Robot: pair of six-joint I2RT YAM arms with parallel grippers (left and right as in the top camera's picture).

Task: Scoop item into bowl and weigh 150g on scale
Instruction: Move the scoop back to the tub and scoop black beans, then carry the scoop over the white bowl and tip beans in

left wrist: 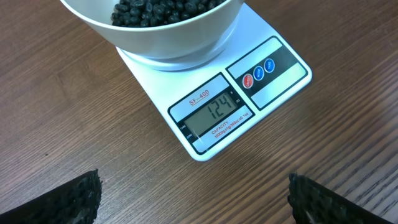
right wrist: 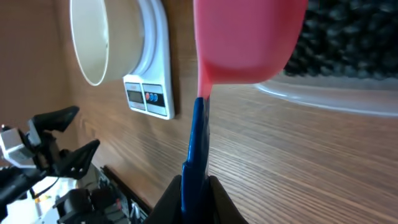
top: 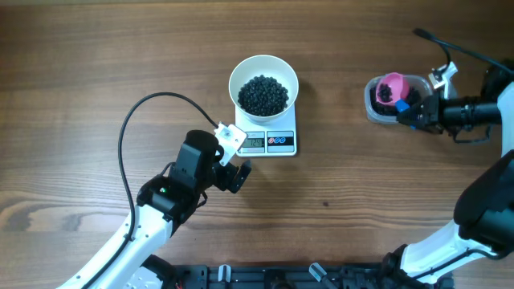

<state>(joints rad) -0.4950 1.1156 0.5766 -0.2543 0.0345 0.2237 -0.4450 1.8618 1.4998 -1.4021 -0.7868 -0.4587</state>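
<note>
Black, tiny and round, the grains (top: 263, 95) are seen heaped in the white bowl (top: 234, 83), where they fill its lower part while the glossy inner wall is left bare above them. The bowl is set on the back of the white square scale (left wrist: 273, 84), whose front edge carries a grey display and three round buttons, one red and two blue. The figure 124 is shown on the display. The scale is placed near the middle of the wooden table (top: 80, 64).

Just in front of the scale the left gripper (left wrist: 194, 180) is held low over the table, its fingers spread wide apart with nothing between them.

Well to the right, more of the same grains are held in a clear plastic tub (top: 371, 103). A pink scoop (top: 392, 83) is held at this tub, and its blue handle is clamped between the fingers of the right gripper (right wrist: 198, 190). Whether the scoop touches the grains below cannot be told.
</note>
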